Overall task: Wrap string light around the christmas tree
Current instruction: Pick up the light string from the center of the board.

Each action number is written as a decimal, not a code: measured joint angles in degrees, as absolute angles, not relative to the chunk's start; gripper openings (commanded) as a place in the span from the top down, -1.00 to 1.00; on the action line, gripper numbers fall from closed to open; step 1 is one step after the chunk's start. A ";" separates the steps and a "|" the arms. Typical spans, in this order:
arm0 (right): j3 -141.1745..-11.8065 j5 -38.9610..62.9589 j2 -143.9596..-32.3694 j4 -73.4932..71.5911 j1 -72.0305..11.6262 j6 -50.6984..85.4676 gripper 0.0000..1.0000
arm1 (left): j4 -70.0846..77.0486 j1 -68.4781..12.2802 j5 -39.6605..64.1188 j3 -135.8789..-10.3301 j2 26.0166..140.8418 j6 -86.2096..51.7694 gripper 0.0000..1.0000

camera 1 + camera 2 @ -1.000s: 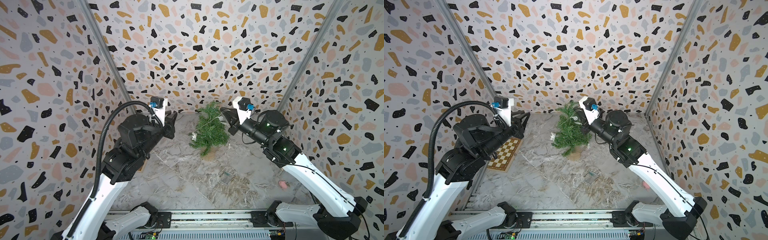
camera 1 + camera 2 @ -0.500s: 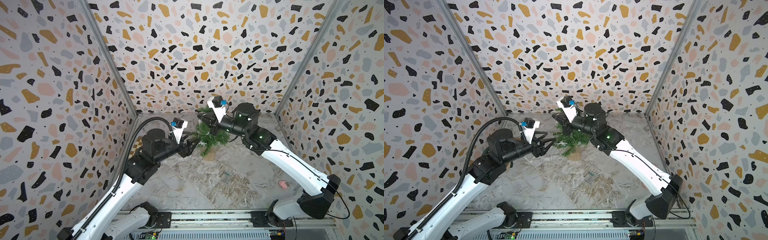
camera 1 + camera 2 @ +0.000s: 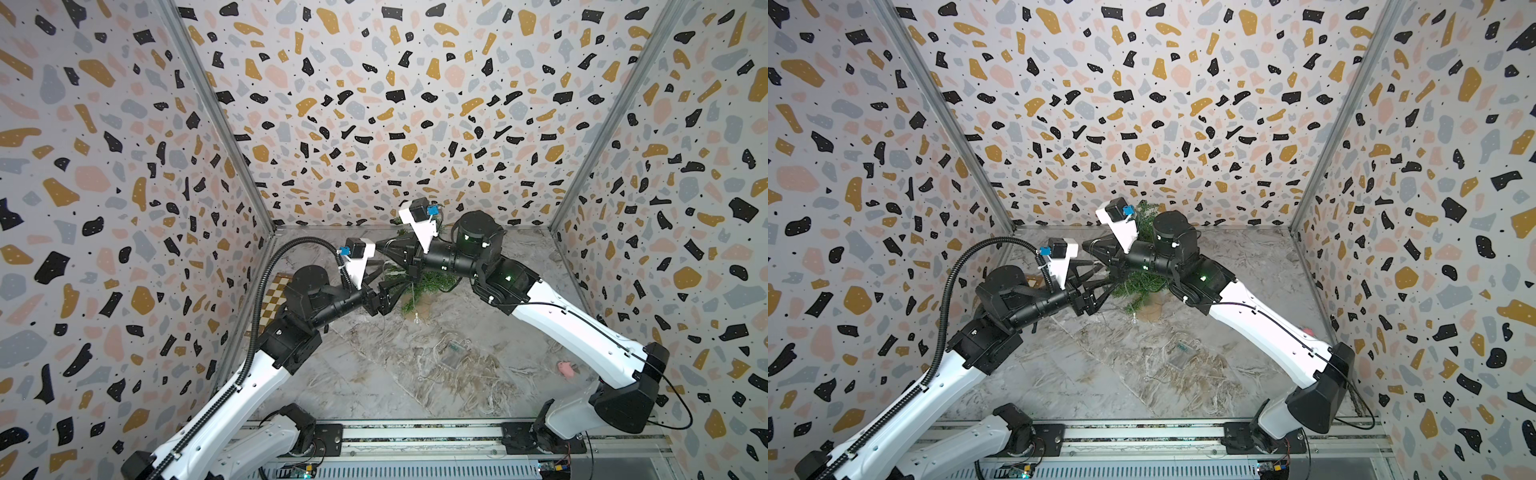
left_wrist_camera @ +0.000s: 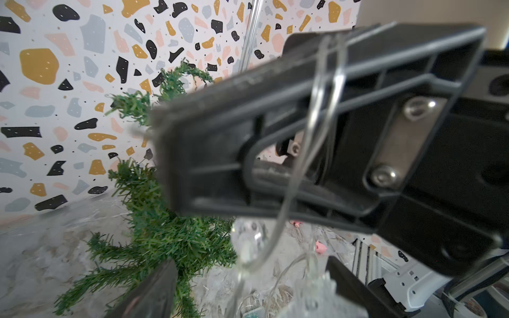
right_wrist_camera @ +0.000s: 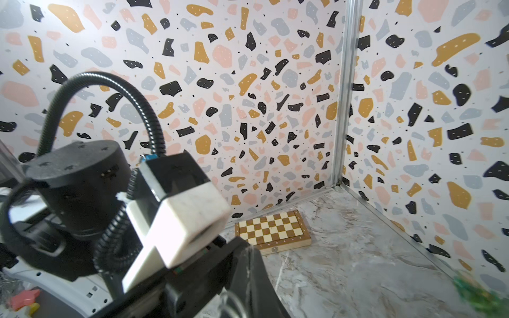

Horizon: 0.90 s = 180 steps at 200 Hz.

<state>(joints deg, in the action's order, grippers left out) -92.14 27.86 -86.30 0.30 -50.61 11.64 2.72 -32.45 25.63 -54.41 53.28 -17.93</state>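
Quick look at where this stands. The christmas tree (image 3: 428,284) is found just above the middle of the frame in both top views, half covered by the right arm.

A lot has been shuffled compared with a second back. The left gripper (image 3: 399,293) was parked off at the left of the frame and nearly closed. It has now been brought in to the tree's left edge, and its fingers (image 4: 154,289) have been spread wide with nothing grasped. The right gripper (image 3: 386,251) was at the tree's right side. It has been swung across over the tree and is now held just above the left one, clenched.

In the left wrist view the string light (image 4: 322,110) is seen draped over the right fingers. A bulb (image 4: 248,242) is dangling into the gap between the left ones. The wire looks pinched by the right gripper, though the pinch point itself is hidden. The rest of the wire seems to be left in a loose heap on the desk (image 3: 353,374), lower in the frame.

So a hand-over is probably being set up: the wire is offered and the left fingers are opened to take it. Hardly any wrapping can be made out in the branches yet.
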 measured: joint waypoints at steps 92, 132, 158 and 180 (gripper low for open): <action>-90.50 29.65 -87.59 -3.22 -50.19 18.85 0.14 | 10.37 -32.38 25.30 -52.21 53.41 -20.99 1.00; -85.41 30.20 -83.31 -2.31 -43.29 17.98 -0.31 | 5.08 -31.16 21.41 -52.64 50.26 -18.31 1.00; -78.11 31.70 -76.75 -1.21 -35.79 17.45 -0.41 | -0.45 -30.52 20.16 -56.36 49.91 -15.90 1.00; -71.11 32.75 -70.30 -0.82 -30.33 16.80 -0.52 | -4.78 -30.41 19.14 -61.84 50.46 -13.63 1.00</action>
